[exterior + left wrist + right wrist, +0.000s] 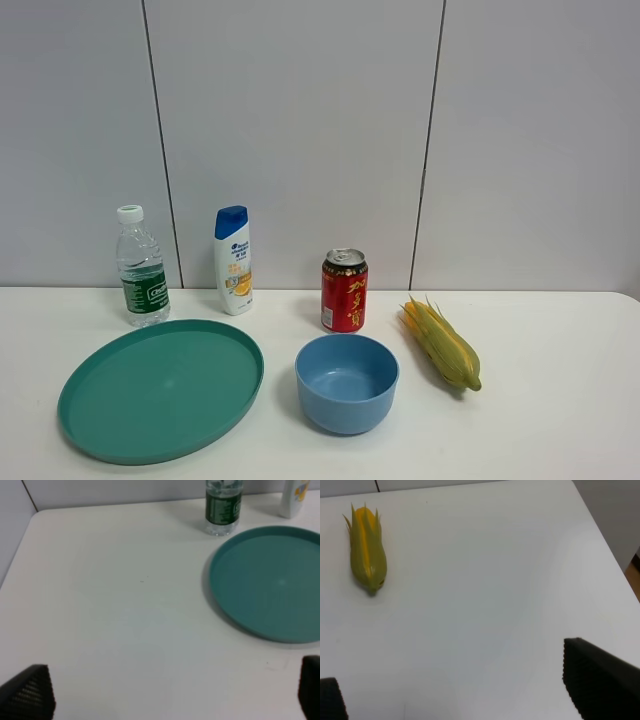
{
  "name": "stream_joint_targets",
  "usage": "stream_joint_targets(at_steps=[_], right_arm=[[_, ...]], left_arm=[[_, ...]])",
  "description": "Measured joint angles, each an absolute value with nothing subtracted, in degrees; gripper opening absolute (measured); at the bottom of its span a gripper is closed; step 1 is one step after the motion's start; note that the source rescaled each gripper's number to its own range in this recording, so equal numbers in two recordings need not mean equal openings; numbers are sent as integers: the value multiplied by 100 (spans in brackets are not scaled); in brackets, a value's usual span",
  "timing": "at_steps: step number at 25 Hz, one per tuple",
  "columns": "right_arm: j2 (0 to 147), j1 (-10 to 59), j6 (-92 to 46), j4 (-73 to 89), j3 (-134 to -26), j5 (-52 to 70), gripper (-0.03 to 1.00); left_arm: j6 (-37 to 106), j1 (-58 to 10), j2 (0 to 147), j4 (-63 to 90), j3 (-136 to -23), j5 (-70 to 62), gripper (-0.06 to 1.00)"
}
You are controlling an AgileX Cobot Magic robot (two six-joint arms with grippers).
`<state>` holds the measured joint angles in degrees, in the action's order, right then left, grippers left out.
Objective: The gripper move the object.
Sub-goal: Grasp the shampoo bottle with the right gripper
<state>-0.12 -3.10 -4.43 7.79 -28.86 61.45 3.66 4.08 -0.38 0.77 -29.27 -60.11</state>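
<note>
**Plainly not begun: both claws open, shampoo bottle untouched at the back**

So the object, the white shampoo bottle (233,262) with its blue cap, stands upright near the back wall. It is between the water bottle (140,270) and the red can (344,292), just behind the far rim of the green plate (160,390). Nothing touches it, and neither arm shows in the high view.

The left gripper (170,692) hangs over bare table (125,605) with its fingers spread wide and nothing between them. Its wrist camera catches only the lower part of the shampoo bottle, at the edge of the picture beyond the plate. The right gripper (465,685) is also spread and empty, with the corn (366,550) lying well apart from it.

The bottle is on the left arm's side, so that arm looks better placed for the reach. A few things would make the pick go well:

- **Approach:** come in from the front, over the plate, because the water bottle stands near on one side.
- **Grasp:** keep the jaws wide until a finger sits on each side of the body, below the cap.
- **Risk:** the bottle is tall on a narrow base, so one finger arriving early would likely tip it. Centre first, then close.
- **Lift:** go straight up before any sideways travel, to clear the plate's rim and the neighbours.

The task names no destination.
</note>
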Motion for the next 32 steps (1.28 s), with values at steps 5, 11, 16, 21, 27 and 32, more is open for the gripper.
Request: stream_joint_targets(at_steps=[5, 11, 16, 21, 27, 32], right_arm=[[-12, -310, -353, 1191, -2914, 5965, 90], [773, -310, -458, 1800, -3440, 4770, 88], [2005, -310, -1131, 2012, -4364, 4944, 87], [3031, -299, -2070, 2725, -5154, 5010, 86], [4155, -299, -3592, 4746, -5299, 4982, 86], [5000, -299, -4997, 6026, -5299, 4966, 87]], left_arm=[[366, 408, -38, 77, -2927, -6011, 100], [366, 408, -38, 77, -2927, -6011, 100], [366, 408, -38, 77, -2927, -6011, 100], [366, 408, -38, 77, -2927, -6011, 100], [366, 408, -38, 77, -2927, -6011, 100], [366, 408, -38, 77, -2927, -6011, 100]])
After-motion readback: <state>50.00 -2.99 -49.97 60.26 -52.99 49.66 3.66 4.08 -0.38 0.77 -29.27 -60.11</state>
